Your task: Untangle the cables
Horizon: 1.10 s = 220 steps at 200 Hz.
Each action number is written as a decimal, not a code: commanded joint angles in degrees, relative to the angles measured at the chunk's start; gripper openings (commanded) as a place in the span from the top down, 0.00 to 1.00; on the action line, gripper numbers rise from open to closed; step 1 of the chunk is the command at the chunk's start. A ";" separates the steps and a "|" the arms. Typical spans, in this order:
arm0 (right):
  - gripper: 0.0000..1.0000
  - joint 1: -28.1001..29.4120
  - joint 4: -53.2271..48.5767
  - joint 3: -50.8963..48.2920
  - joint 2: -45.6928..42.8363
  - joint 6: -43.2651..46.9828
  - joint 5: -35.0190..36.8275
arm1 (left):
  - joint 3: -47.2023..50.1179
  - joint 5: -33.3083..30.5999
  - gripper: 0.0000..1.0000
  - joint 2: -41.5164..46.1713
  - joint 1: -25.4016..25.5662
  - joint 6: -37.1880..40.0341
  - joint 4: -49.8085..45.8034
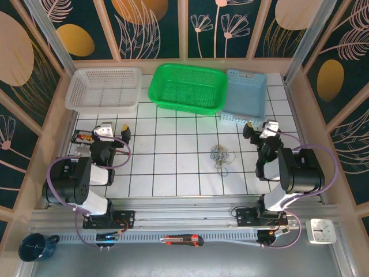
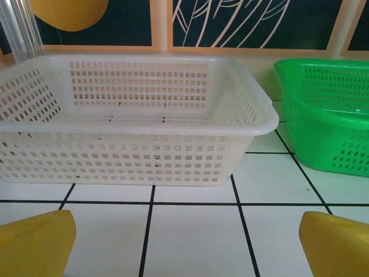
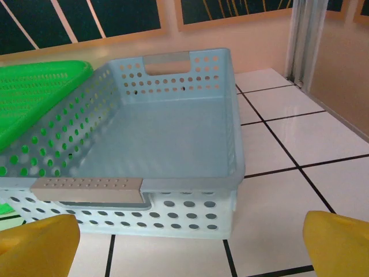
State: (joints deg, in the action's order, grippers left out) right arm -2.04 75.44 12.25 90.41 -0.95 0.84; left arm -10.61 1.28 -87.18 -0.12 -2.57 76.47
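Observation:
The cables (image 1: pixel 219 155) lie as a small tangle of thin blue, tan and pale loops on the white tiles, right of the table's middle. My left gripper (image 1: pixel 104 127) hovers at the left side, far from the tangle, facing the white basket (image 2: pixel 132 115). Its yellow fingertips (image 2: pixel 36 242) stand wide apart and open with bare tile between them (image 2: pixel 184 248). My right gripper (image 1: pixel 268 124) sits to the right of the tangle, facing the pale blue bin (image 3: pixel 173 133). It is open too (image 3: pixel 190 248), and nothing is between its yellow fingertips (image 3: pixel 337 245).
Along the back stand a white basket (image 1: pixel 104 88), a green basket (image 1: pixel 187 88) and a pale blue bin (image 1: pixel 245 95). A dark blue mug (image 1: pixel 34 247), a box cutter (image 1: pixel 181 240) and a small clock (image 1: pixel 321 231) lie on the near ledge. Walls close in both sides.

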 commanded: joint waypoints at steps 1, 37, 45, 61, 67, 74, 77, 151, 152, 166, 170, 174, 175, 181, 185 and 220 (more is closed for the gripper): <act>0.01 0.43 0.93 0.30 -0.69 0.07 -1.08 | 0.03 1.61 0.01 0.21 -0.50 0.74 2.20; 0.01 0.44 0.92 0.25 -0.68 0.07 -1.02 | 0.06 -1.34 0.01 0.12 -0.47 -0.35 2.24; 0.01 0.44 0.85 0.26 -0.67 0.07 -1.04 | -0.23 -4.91 0.01 0.15 -0.52 -1.68 1.80; 0.01 0.41 0.88 0.23 -0.74 0.05 -1.03 | -0.80 -13.44 0.01 0.25 -0.50 -5.00 0.61; 0.01 0.38 0.91 0.26 -0.69 0.07 -1.11 | -0.20 -12.77 0.01 0.26 -0.50 -4.91 1.63; 0.01 0.42 0.90 0.28 -0.71 0.05 -1.12 | -0.30 -13.05 0.01 0.00 -0.50 -4.99 1.89; 0.01 0.45 0.87 0.31 -0.68 0.07 -1.17 | -0.55 -13.20 0.01 -0.04 -0.48 -4.95 1.50; 0.01 0.13 0.53 0.41 -0.59 -0.13 -1.46 | -1.95 -13.31 0.01 -0.32 -0.23 -4.62 -1.07; 0.01 0.12 0.56 0.41 -0.59 -0.11 -1.46 | -1.96 -13.27 0.01 -0.30 -0.23 -4.63 -0.97; 0.01 0.16 0.54 0.43 -0.59 -0.11 -1.46 | -1.91 -13.32 0.01 -0.29 -0.20 -4.60 -1.05; 0.01 0.11 0.50 0.41 -0.59 -0.12 -1.54 | -1.94 -13.32 0.01 -0.32 -0.23 -4.64 -1.06; 0.01 0.11 0.54 0.50 -0.62 -0.17 -1.51 | -1.96 -13.32 0.01 -0.28 -0.23 -4.64 -1.05; 0.01 0.11 0.52 0.54 -0.60 -0.13 -1.53 | -1.96 -13.32 0.01 -0.32 -0.23 -4.68 -1.05; 0.01 0.18 0.58 0.48 -0.59 -0.10 -1.56 | -1.96 -13.32 0.01 -0.30 -0.23 -4.64 -1.06; 0.01 0.19 0.56 0.50 -0.63 -0.09 -1.55 | -1.95 -13.34 0.01 -0.32 -0.23 -4.56 -1.01; 0.01 0.18 1.05 0.03 -1.37 -0.50 -0.58 | -1.02 -13.50 0.01 0.41 -0.25 -4.79 0.51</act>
State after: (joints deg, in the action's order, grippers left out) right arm -2.04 75.44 12.25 90.41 -0.95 -0.12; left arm -11.62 -11.25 -87.18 -0.27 -6.28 74.76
